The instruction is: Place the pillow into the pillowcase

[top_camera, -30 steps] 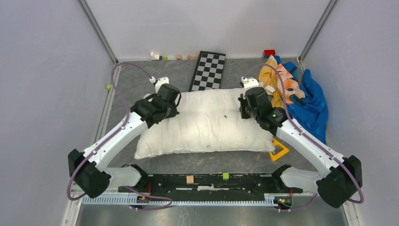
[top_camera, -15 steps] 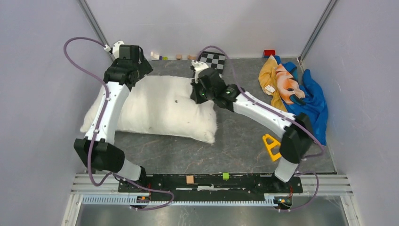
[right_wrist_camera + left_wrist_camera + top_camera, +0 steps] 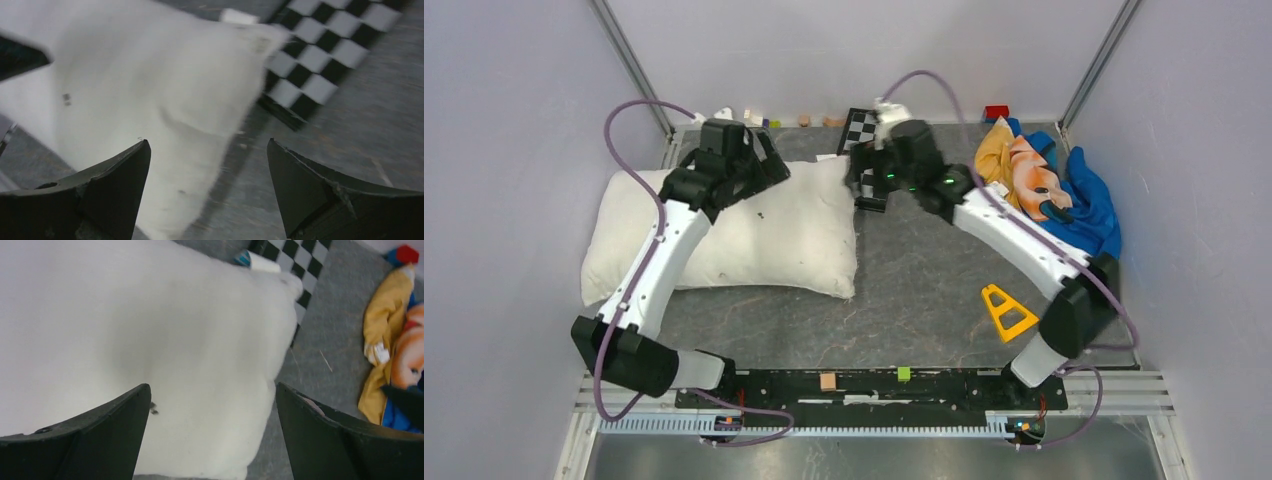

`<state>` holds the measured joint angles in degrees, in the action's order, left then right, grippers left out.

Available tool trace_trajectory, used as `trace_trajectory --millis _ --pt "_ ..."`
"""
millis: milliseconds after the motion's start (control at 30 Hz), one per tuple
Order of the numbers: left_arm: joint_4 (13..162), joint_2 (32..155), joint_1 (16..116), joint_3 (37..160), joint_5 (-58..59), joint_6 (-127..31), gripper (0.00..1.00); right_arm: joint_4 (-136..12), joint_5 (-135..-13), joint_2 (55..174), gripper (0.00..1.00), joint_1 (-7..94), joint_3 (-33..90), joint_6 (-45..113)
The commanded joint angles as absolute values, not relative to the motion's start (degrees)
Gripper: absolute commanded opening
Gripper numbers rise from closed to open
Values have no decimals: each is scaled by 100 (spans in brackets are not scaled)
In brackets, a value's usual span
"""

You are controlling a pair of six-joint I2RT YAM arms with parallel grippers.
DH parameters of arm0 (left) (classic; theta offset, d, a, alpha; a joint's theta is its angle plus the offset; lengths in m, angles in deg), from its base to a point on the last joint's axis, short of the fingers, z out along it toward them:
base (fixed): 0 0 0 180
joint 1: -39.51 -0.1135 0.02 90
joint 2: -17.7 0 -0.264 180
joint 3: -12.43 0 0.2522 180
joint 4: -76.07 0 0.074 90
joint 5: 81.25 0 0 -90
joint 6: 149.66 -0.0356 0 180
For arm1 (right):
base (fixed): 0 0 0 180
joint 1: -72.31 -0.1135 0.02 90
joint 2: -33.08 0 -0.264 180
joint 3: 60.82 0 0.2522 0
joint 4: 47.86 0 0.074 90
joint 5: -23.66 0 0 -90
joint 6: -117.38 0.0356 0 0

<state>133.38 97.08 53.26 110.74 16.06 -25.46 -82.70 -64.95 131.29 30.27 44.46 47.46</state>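
The off-white pillow [image 3: 724,235] lies flat on the left half of the grey table, its right edge near the middle. My left gripper [image 3: 769,168] hangs open over the pillow's far part, well left of its far right corner; in the left wrist view the pillow [image 3: 150,330] fills the space below the wide jaws of this gripper [image 3: 212,390]. My right gripper [image 3: 865,187] is open just right of that corner, over the pillow's edge [image 3: 150,85] and bare table, holding nothing [image 3: 207,145]. The orange-yellow pillowcase [image 3: 1014,165] lies crumpled at the far right, also seen as pillowcase [image 3: 382,335].
A blue cloth [image 3: 1092,205] lies bunched against the pillowcase by the right wall. A checkerboard [image 3: 861,122] sits at the back behind the pillow's corner. A yellow triangle [image 3: 1007,312] lies at the near right. Small blocks [image 3: 774,120] line the back wall.
Both grippers dragged the pillow to the left, then opened and let it go. The left opened first, the right just now. The right gripper has pulled back off the pillow's corner.
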Motion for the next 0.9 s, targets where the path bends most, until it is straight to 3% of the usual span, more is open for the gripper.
trace_trajectory --millis 0,267,433,867 --pt "13053 9230 6229 10543 1219 -2797 100 -8449 -5603 11779 94 4370 3172 4609" --pt "12723 8898 7474 9754 902 -2515 100 -8321 -5241 10807 96 6527 1410 4351" --pt "12669 8870 7894 9525 901 -2525 100 -7663 -5549 10926 96 7195 867 4247" --pt "12859 8539 7998 9359 759 -2642 100 -6777 -4891 12726 91 7820 1647 3888"
